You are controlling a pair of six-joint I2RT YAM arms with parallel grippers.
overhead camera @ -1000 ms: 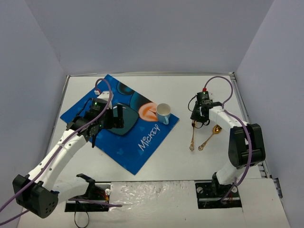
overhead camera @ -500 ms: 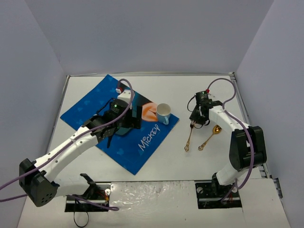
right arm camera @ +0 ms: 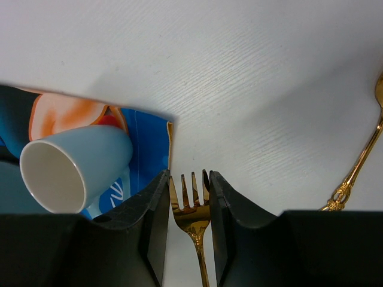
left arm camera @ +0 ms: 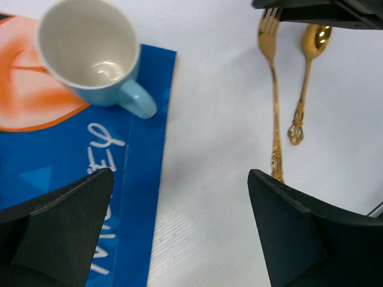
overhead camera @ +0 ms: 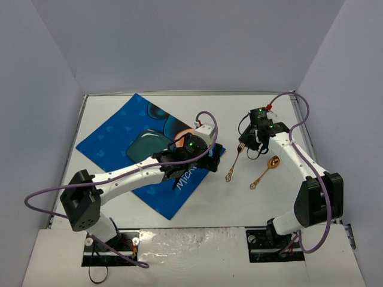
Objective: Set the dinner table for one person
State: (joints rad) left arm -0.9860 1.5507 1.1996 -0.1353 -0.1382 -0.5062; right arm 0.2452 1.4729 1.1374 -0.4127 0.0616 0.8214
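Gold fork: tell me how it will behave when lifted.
The gold fork looks like thin rigid metal, so probably stiff and light. Its glossy finish may slip in the right gripper, pinched at the head only; the long handle could swing.

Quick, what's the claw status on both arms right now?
Left claw: open, holding nothing.
Right claw: closed on the slim gold metal fork, gripped near its tines.
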